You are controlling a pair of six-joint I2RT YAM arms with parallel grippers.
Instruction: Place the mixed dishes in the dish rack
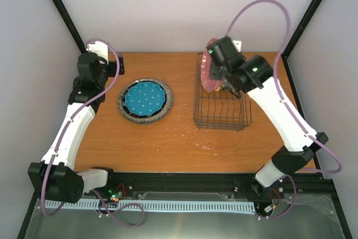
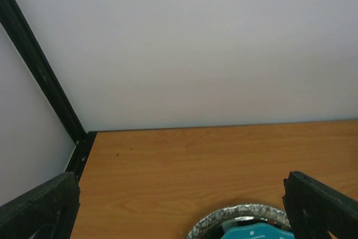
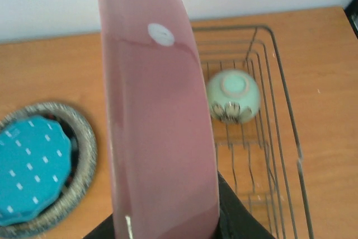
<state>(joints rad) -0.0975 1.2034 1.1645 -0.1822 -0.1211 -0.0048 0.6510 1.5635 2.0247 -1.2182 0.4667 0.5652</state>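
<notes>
My right gripper (image 1: 219,80) is shut on the pink plate (image 1: 210,70), holding it on edge over the back left part of the dish rack (image 1: 221,117). In the right wrist view the pink plate (image 3: 159,132) fills the middle. A small mint-green bowl (image 3: 234,96) lies in the rack (image 3: 282,90). The teal dotted plate (image 1: 145,97) lies on a dark-rimmed plate on the grey speckled plate (image 1: 125,111), left of the rack. My left gripper (image 1: 114,68) is open and empty behind that stack (image 2: 226,221). The yellow mug is out of view.
Black frame posts stand at the back corners (image 1: 66,15), with white walls around the table. The wooden tabletop (image 1: 168,144) ends at a black rail (image 1: 184,182) at the near edge.
</notes>
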